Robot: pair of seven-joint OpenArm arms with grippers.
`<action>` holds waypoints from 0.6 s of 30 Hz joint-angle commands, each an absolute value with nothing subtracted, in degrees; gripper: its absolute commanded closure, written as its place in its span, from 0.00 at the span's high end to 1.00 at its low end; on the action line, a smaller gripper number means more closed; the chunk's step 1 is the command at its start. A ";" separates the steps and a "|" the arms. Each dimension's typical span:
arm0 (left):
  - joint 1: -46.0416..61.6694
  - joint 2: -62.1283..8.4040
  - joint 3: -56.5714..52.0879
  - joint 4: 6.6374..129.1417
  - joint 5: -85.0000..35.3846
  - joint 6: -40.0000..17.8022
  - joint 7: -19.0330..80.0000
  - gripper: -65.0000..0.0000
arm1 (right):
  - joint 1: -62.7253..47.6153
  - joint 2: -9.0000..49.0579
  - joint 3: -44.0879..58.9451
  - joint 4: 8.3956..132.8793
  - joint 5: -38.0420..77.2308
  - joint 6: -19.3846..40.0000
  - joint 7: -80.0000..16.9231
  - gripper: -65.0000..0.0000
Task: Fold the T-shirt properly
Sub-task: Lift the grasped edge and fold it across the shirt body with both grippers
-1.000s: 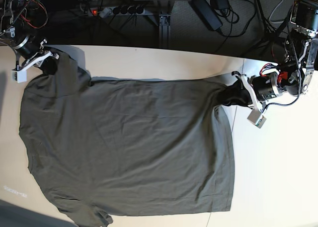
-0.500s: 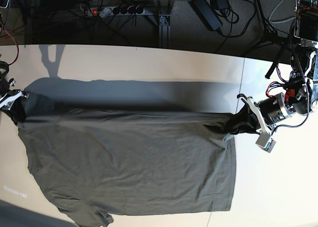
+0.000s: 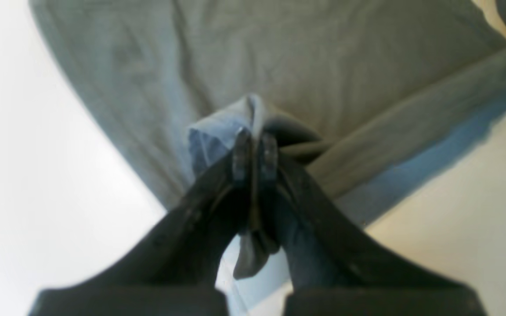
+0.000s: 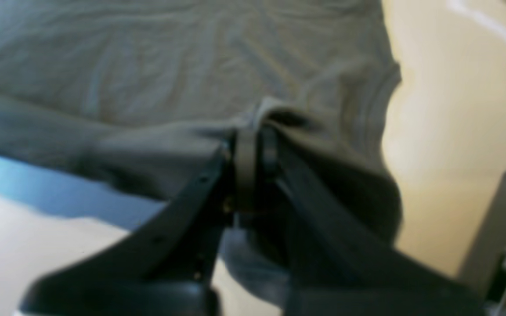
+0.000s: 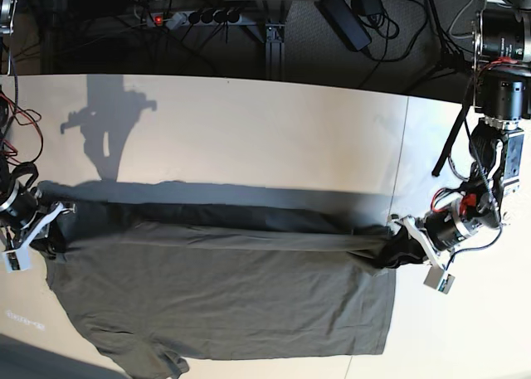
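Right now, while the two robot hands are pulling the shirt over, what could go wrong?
1. The left gripper and right gripper each pinch only a small bunch of the T-shirt, so the fabric might slip out.
2. The carried edge stretches tight between them; uneven pulling could make the fold crooked.
3. The lower sleeve looks crumpled at the table edge and could stay wrinkled.

Pale table spread under and beyond the fingers, power strip lay on dark floor well past them, black adapter and loose cables rested farther off, metal leg stood between.
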State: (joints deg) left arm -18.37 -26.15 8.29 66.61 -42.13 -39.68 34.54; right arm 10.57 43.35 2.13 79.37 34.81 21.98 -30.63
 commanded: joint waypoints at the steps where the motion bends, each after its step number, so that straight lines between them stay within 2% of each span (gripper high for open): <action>1: -20.73 -26.98 7.92 66.37 -42.11 -40.00 32.64 0.00 | 13.37 44.91 1.37 78.78 34.35 24.93 -28.84 0.00; 11: -24.16 -26.33 10.94 61.30 -38.06 -40.00 26.70 0.00 | 24.40 42.11 -7.60 68.23 28.21 25.74 -26.30 0.00; 16: -24.47 -26.17 10.94 61.30 -37.87 -40.00 26.59 0.50 | 26.24 39.29 -7.86 62.96 26.28 25.71 -22.50 0.00; 17: -24.47 -26.11 10.94 61.30 -37.89 -40.00 26.59 0.55 | 26.37 38.87 -7.86 62.08 25.65 25.71 -21.04 0.03; 18: -24.60 -25.96 10.94 61.30 -37.89 -40.00 26.59 0.57 | 26.33 38.59 -7.86 61.52 25.28 25.71 -19.90 0.18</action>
State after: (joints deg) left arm -22.72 -25.39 11.31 60.58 -36.95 -39.68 28.03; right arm 24.62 37.41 -8.38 60.77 25.02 22.17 -21.43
